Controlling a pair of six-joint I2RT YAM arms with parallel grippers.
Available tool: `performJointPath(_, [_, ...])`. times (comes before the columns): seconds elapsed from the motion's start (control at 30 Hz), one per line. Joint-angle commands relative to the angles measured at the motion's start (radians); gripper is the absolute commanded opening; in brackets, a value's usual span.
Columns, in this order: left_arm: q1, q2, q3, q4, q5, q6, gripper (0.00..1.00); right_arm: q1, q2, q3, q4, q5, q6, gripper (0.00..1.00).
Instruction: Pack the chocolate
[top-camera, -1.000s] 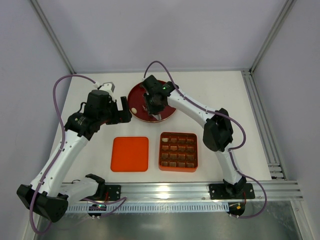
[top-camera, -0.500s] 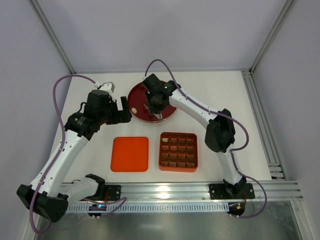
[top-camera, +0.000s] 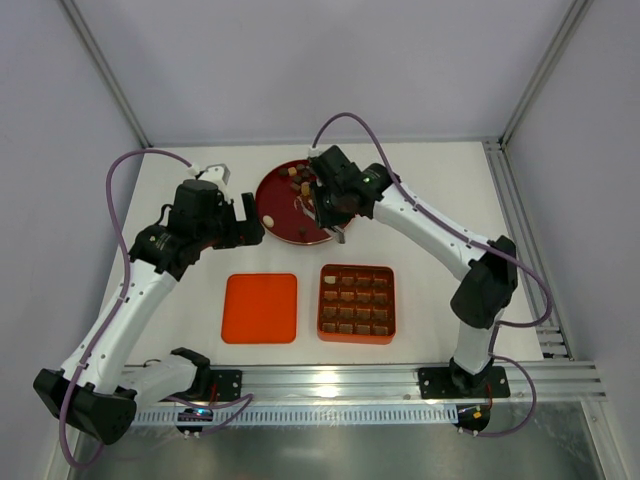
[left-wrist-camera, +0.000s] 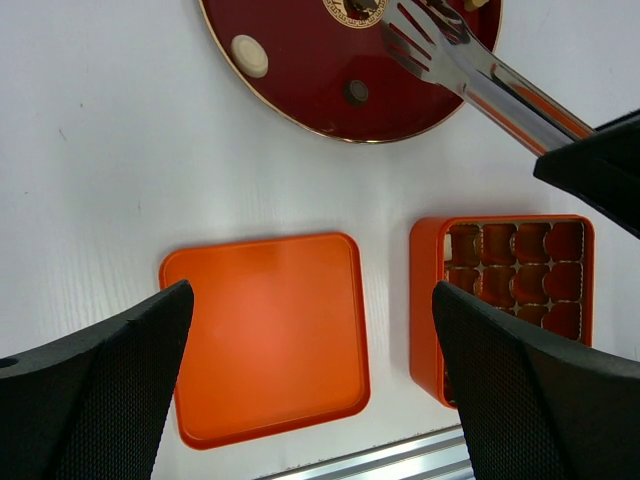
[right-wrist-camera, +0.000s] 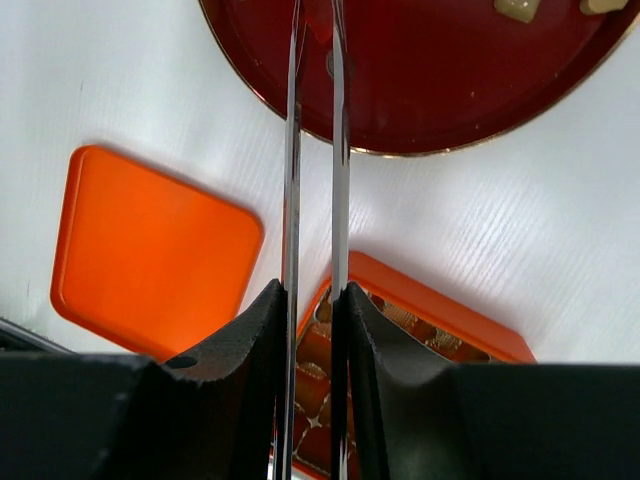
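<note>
Small chocolate (left-wrist-camera: 249, 55) pieces, cream and brown, round and square, lie on the glossy red plate (top-camera: 272, 215), just beyond the right claw (right-wrist-camera: 310, 295), which is clamped on steel tweezers (left-wrist-camera: 480, 75). More sit in the orange gridded box (top-camera: 356, 303). The left claw (left-wrist-camera: 312, 290) gapes wide above the desk (top-camera: 450, 170).

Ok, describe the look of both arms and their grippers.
The left arm and right arm have white links with black joint housings, and purple cables loop alongside. A green light shows near the right wrist. The left gripper and right gripper have black fingers; the left's look finely woven.
</note>
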Motion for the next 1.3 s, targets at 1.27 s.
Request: performJointPath(1.27, [0.0,0.021,-0.026,0.067,0.025,-0.034,1.0,0.041,-0.715,-0.722,-0.057,-0.123,0.155,0.31])
